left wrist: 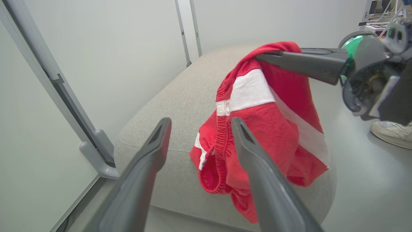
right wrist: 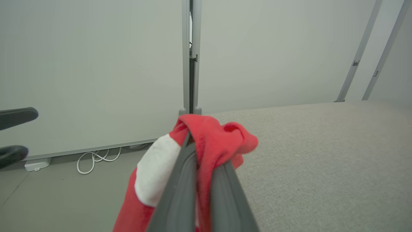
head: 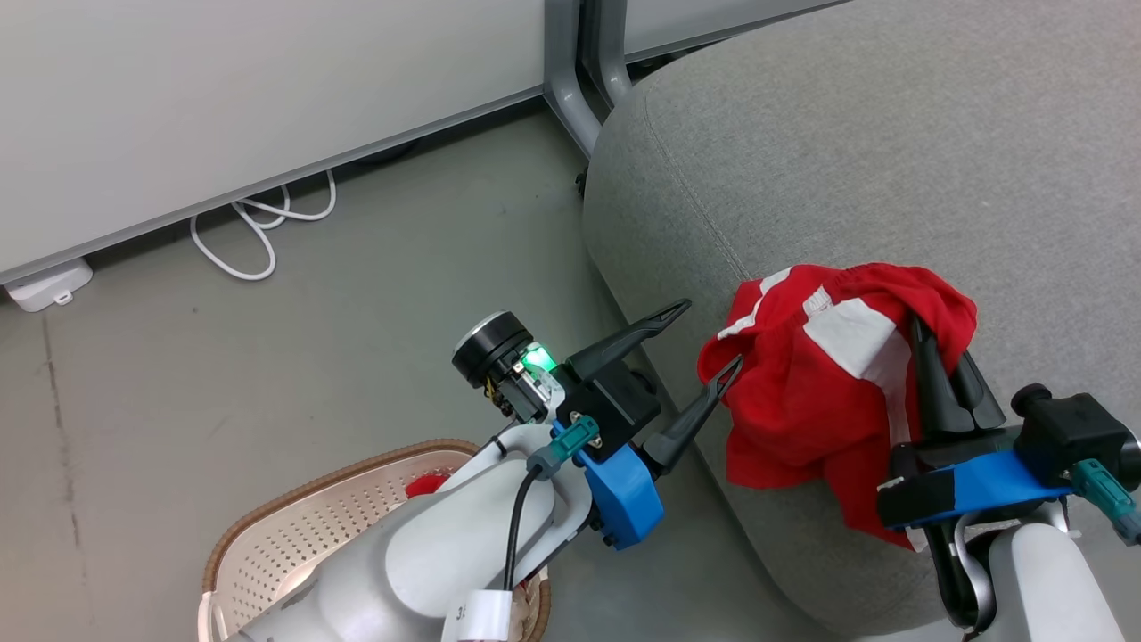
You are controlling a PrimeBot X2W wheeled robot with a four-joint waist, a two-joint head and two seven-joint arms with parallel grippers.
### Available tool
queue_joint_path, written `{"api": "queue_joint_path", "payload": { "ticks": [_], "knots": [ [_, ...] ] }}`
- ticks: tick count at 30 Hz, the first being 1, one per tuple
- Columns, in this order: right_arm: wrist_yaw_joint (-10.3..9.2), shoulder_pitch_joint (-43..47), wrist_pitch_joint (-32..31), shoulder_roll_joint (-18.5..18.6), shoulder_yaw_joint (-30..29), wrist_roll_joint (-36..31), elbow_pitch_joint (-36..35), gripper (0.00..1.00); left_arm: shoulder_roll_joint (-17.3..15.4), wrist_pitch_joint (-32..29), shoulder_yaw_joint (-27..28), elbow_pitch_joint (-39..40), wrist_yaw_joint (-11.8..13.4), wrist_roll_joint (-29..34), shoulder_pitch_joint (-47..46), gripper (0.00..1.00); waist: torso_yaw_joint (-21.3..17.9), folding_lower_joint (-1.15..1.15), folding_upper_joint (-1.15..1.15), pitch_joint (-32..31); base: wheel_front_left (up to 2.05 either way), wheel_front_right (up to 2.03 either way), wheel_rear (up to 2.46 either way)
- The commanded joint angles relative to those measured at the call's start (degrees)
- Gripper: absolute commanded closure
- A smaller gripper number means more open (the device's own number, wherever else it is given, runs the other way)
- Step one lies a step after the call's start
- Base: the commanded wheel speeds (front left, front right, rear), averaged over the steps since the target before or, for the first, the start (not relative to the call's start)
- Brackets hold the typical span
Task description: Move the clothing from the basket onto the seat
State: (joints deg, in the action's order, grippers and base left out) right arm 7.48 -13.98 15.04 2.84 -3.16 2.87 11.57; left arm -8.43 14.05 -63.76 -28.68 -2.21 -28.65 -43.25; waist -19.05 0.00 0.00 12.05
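Note:
A red garment with white stripes, the clothing (head: 802, 383), hangs over the front edge of the grey seat (head: 891, 160). My right gripper (head: 923, 332) is shut on its upper folds and holds it up; the pinch shows close in the right wrist view, red clothing (right wrist: 209, 141) between the fingers (right wrist: 180, 193). My left gripper (head: 709, 337) stands open just left of the garment, one fingertip almost at the cloth. From the left wrist, the clothing (left wrist: 257, 129) drapes down the seat (left wrist: 167, 106) beyond my open left gripper (left wrist: 199, 124). The cream basket (head: 312, 526) lies lower left, a bit of red inside.
Pale grey partition panels (head: 223, 98) on grey metal feet (head: 570, 89) stand behind the seat. A white cable (head: 258, 232) and a small white box (head: 45, 285) lie on the floor at the panel's base. A person's shoe (left wrist: 391, 132) rests on the floor beyond the seat.

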Motion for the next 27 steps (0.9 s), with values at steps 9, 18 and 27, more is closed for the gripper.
{"api": "queue_joint_path", "payload": {
  "ticks": [9, 18, 27],
  "knots": [
    [0.02, -2.4, 0.2, 0.1, 0.5, -0.4, -2.2, 1.0, -1.1, 0.3, 0.5, 1.6, 1.3, 0.4, -0.4, 0.0, 0.3, 0.0, 0.0, 1.1, 0.0, 0.0, 0.0],
    [0.02, -15.9, 0.2, 0.1, -3.7, -6.0, -6.7, 1.0, -3.2, 0.6, 1.5, 5.1, 2.1, 1.4, -3.3, 0.0, 1.6, 0.0, 0.0, 7.5, 0.0, 0.0, 0.0],
    [0.02, -34.1, 0.2, 7.7, -13.7, -9.2, -10.4, 1.0, -8.1, -1.5, 2.0, 10.0, 2.1, 3.8, -8.2, 0.0, 3.4, 0.0, 0.0, 19.5, 0.0, 0.0, 0.0]
  ]
}}
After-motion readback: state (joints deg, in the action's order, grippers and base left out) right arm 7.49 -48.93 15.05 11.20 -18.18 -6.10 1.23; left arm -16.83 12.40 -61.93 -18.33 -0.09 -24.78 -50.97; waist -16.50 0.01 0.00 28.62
